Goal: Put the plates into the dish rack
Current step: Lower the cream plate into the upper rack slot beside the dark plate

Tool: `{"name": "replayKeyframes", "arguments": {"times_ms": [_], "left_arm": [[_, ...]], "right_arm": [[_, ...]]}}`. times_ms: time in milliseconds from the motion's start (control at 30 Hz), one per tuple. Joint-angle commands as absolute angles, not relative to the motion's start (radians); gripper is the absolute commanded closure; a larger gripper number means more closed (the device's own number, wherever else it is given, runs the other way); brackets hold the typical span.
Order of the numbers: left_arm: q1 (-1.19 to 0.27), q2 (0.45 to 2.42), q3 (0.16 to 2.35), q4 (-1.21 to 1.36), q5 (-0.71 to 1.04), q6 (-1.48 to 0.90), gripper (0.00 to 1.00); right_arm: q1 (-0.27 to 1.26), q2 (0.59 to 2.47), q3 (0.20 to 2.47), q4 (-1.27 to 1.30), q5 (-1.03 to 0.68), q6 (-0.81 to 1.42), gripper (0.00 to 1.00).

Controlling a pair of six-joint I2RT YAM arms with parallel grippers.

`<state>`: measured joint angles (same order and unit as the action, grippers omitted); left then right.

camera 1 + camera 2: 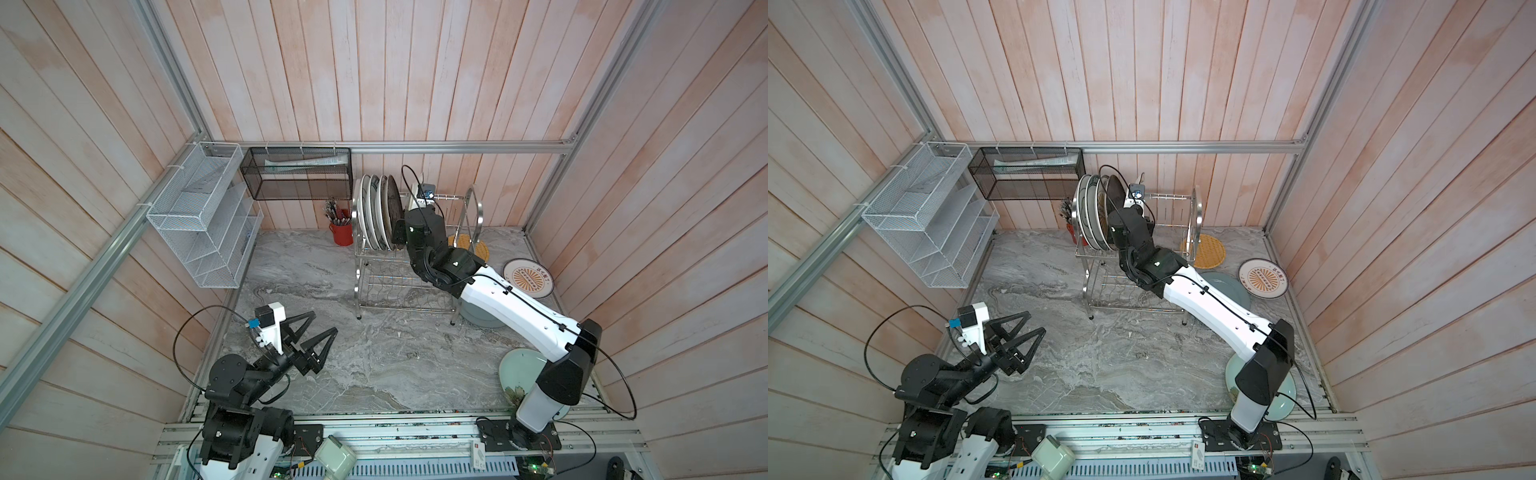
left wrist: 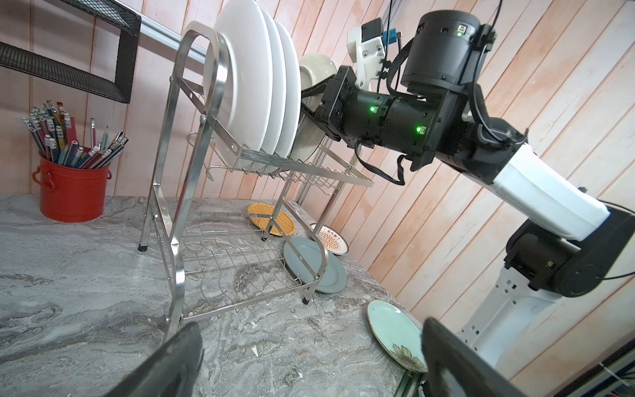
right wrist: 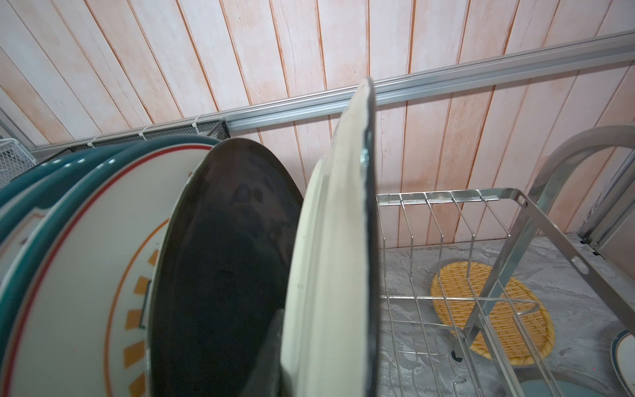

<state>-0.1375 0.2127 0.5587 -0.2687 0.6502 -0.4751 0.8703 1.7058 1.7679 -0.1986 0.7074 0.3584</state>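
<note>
The right tool grips a cream plate on edge at the dish rack, black plate close at nine o'clock; the left tool is open.

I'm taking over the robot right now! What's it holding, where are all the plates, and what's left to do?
Left gripper: open, holding nothing, above the left of the table.
Right gripper: shut on the cream plate, held upright at the upper tier of the dish rack.
Done: four plates stand in that tier, the black plate nearest the gripper.
Left: seat the cream plate, then load four lying on the table: orange lattice plate, sunburst plate, grey-blue plate, pale green plate.
</note>
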Motion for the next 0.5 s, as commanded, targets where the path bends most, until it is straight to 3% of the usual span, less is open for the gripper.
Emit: {"name": "replayKeyframes", "arguments": {"times_ms": [0, 167, 267, 333, 467], "left_arm": [[-0.132, 0.196, 0.548, -0.253, 0.655, -0.477, 0.0], [-0.132, 0.195, 0.548, -0.253, 0.658, -0.478, 0.0], [-0.13, 0.192, 0.548, -0.252, 0.654, -0.478, 0.0], [-0.13, 0.196, 0.548, -0.253, 0.652, -0.477, 0.0], [-0.131, 0.192, 0.549, -0.255, 0.652, -0.478, 0.0]], "right_arm": [[0.87, 1.709, 1.8, -0.186, 0.778, 0.337, 1.0], [0.87, 1.699, 1.797, -0.193, 0.773, 0.311, 1.0], [0.87, 1.691, 1.794, -0.194, 0.767, 0.305, 0.92], [0.87, 1.69, 1.796, -0.196, 0.77, 0.294, 0.8], [0.872, 1.679, 1.784, -0.204, 0.755, 0.305, 0.74]]}}
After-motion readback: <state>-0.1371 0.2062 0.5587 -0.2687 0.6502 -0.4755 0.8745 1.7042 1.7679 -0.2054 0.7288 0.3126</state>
